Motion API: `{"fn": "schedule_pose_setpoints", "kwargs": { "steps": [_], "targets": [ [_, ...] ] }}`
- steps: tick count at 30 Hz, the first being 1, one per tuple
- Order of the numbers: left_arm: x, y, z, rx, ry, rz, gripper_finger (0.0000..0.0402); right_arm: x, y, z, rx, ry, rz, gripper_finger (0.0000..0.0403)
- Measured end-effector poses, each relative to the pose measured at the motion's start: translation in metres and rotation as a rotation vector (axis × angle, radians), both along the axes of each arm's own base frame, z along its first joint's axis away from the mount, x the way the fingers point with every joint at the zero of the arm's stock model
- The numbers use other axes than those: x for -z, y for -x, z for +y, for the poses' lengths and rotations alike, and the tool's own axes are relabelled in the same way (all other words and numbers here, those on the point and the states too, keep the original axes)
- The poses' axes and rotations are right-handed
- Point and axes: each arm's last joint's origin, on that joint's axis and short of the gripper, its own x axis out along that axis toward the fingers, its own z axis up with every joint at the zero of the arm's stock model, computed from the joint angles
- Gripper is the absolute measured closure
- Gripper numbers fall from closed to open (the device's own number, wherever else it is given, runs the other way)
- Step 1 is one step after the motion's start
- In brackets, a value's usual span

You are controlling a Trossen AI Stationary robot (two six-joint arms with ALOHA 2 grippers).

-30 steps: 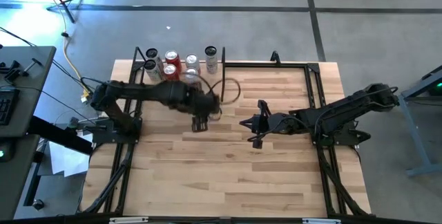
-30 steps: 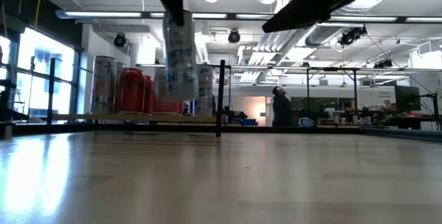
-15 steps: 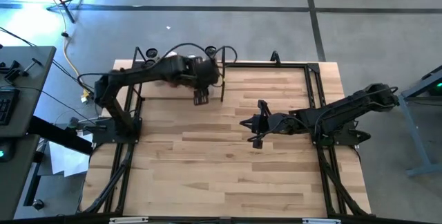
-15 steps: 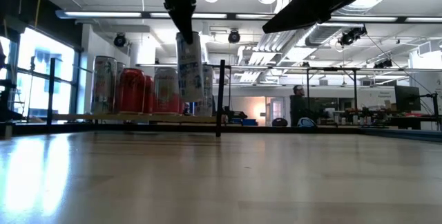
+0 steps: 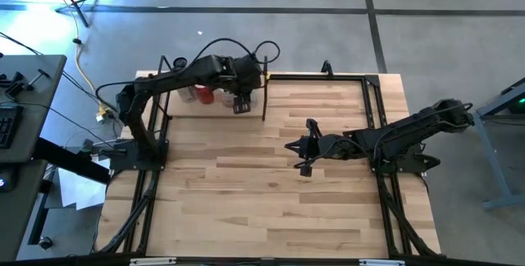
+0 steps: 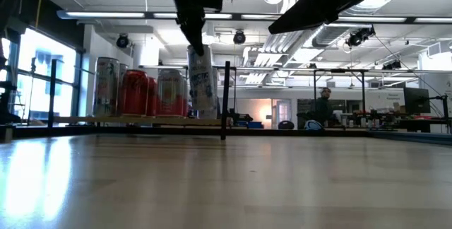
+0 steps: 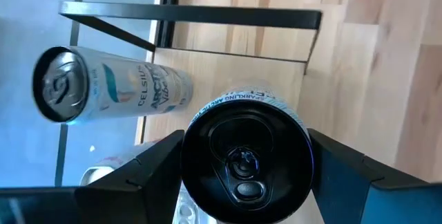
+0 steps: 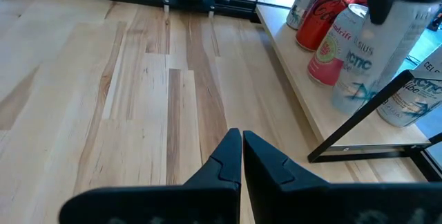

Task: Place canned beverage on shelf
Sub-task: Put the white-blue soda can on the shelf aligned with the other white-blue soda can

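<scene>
My left gripper (image 6: 192, 34) is shut on a tall white and blue can (image 6: 203, 82) over the right end of the light-wood shelf (image 6: 141, 121), close to its black upright (image 6: 226, 102). The can's black top (image 7: 245, 163) fills the left wrist view, with a finger (image 7: 148, 175) on either side. On the shelf stand a silver can (image 6: 106, 86), red cans (image 6: 135, 91) and a pink and silver can (image 6: 169, 91). My right gripper (image 5: 299, 147) is shut and empty, held above the table's middle. My left gripper pinches the can between its two fingers at the can's upper end, on opposite sides of the wall just below the rim (image 7: 188, 156). The fingers come from above, pointing down. The can hangs upright below them; whether its base touches the shelf board I cannot tell.
A white Celsius can (image 7: 103, 92) stands on the shelf just beyond the held one. The shelf's black end frame (image 7: 186, 13) lies close by. Bare wood tabletop (image 5: 271, 192) spreads across the near half. A person (image 6: 323, 107) is in the room behind.
My left gripper has carried the can toward the table's far edge, from over the bare tabletop to over the shelf's right end. The can has stayed upright in the hold.
</scene>
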Motion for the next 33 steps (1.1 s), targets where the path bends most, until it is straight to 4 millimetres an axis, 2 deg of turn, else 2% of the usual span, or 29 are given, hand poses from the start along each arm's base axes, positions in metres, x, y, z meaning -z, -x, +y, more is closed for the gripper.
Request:
{"fn": "schedule_pose_setpoints", "kwargs": {
  "steps": [5,11,18,23,33],
  "targets": [
    [0.019,-0.009,0.012,0.002,0.014,0.054,0.0161,0.000,0.000,0.000,0.000,0.000,0.000,0.0403],
    [0.026,-0.013,0.022,-0.004,0.009,0.060,0.0161,0.000,0.000,0.000,0.000,0.000,0.000,0.0403],
    [0.019,-0.014,0.026,-0.005,0.012,0.045,0.0159,0.000,0.000,0.000,-0.006,0.014,0.004,0.0403],
    [0.009,-0.014,0.028,0.002,0.032,-0.005,0.0134,0.000,0.000,0.000,-0.007,0.016,0.004,0.0403],
    [0.011,-0.010,0.035,0.000,0.090,-0.012,0.0126,0.000,0.000,0.000,-0.006,0.014,0.004,0.0403]
  ]
}}
